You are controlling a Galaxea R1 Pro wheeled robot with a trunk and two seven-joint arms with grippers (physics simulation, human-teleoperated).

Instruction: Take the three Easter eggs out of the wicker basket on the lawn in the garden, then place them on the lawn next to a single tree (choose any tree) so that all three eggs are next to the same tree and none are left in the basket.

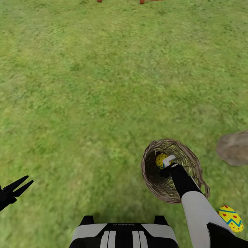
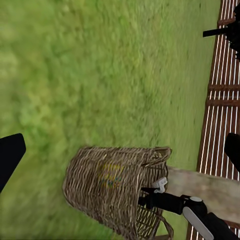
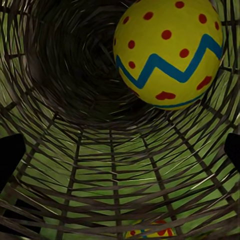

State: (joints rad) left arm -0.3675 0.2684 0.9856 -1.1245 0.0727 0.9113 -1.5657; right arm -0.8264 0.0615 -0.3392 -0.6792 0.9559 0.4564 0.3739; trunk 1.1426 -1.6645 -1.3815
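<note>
- Right claw spread, inside wicker basket at 5 o'clock on lawn, not yet pinching egg.
- One egg on grass already out.
- Left claw spread, empty.
- Next: close on the egg, lift out.

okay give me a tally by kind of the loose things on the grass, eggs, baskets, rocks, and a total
Easter eggs: 2 — one in the wicker basket, one on the lawn
Wicker baskets: 1
Rocks: 0
Total: 3

Wicker basket on lawn, one egg inside, another egg on grass right of it, tree trunk farther right.
</note>
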